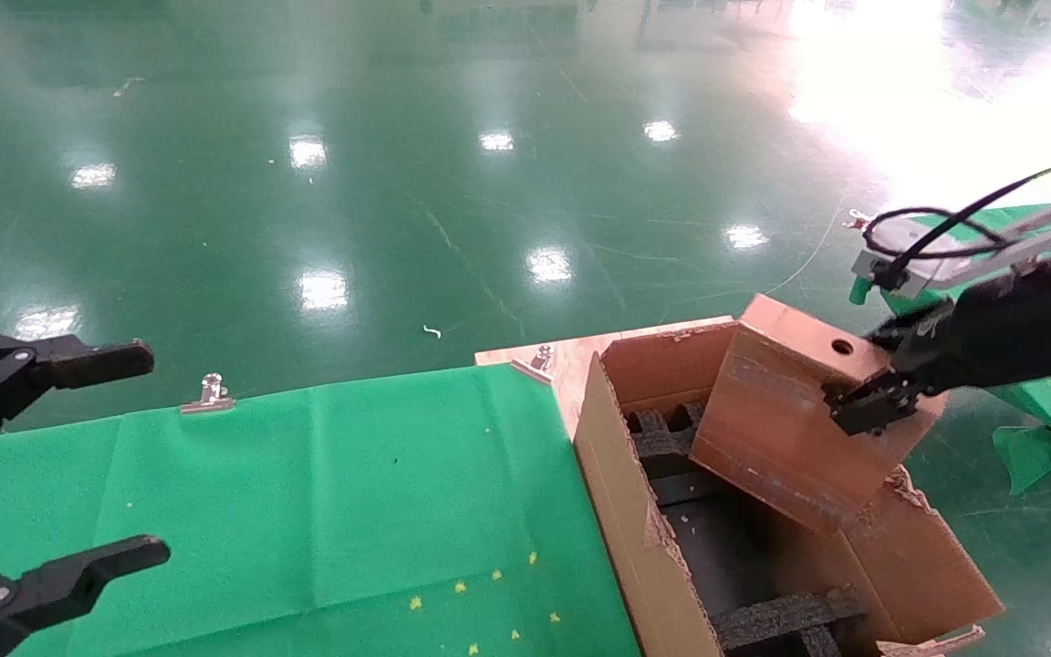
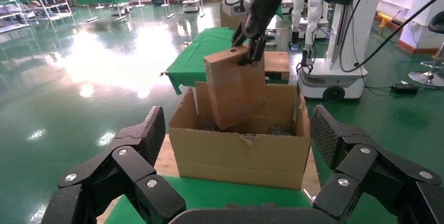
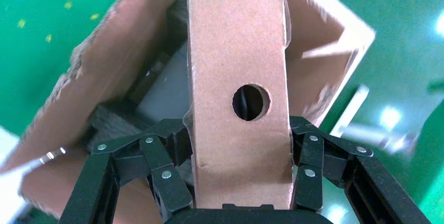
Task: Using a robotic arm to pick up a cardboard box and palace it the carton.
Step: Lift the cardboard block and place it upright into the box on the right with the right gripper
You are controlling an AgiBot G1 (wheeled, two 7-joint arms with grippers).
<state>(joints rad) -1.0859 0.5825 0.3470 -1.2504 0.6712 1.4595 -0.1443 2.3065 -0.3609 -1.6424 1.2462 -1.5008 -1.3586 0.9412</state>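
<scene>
My right gripper is shut on the small brown cardboard box, gripping its upper end near the round hole. The box hangs tilted, its lower end inside the open top of the large carton, which has ragged edges and black foam inserts. In the right wrist view the fingers press both sides of the box above the carton. The left wrist view shows the box, the carton and the right gripper. My left gripper is open and empty at the far left.
The carton rests on a wooden board beside the table's green cloth, which metal clips hold down. A second green-covered table stands to the right. Other robots stand beyond the carton.
</scene>
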